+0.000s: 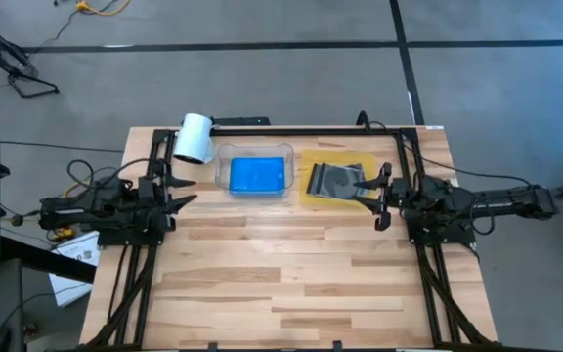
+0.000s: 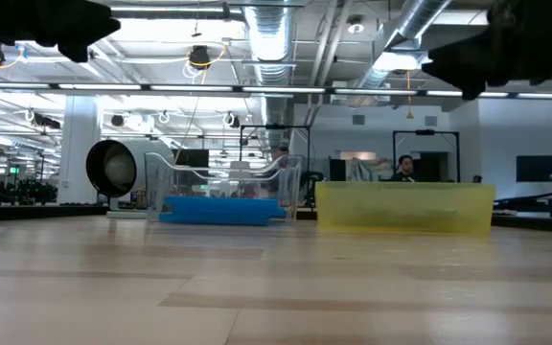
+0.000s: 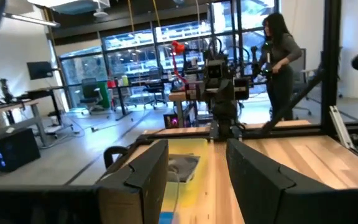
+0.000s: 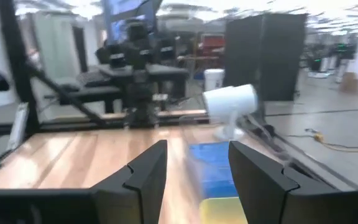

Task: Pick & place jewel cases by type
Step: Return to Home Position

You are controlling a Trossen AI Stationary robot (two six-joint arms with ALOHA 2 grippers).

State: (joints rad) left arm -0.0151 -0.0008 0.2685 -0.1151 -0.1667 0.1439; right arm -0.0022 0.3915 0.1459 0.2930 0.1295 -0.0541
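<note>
Overhead, ducts (image 2: 264,29); wooden table (image 1: 291,274) bears binned jewel cases (image 1: 259,176).

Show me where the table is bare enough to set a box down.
Crowded: the strip where the white cylinder, clear tray of blue jewel cases and yellow tray sit side by side, right gripper close by. Bare table runs from those trays to the opposite edge, between it and the left gripper.
</note>
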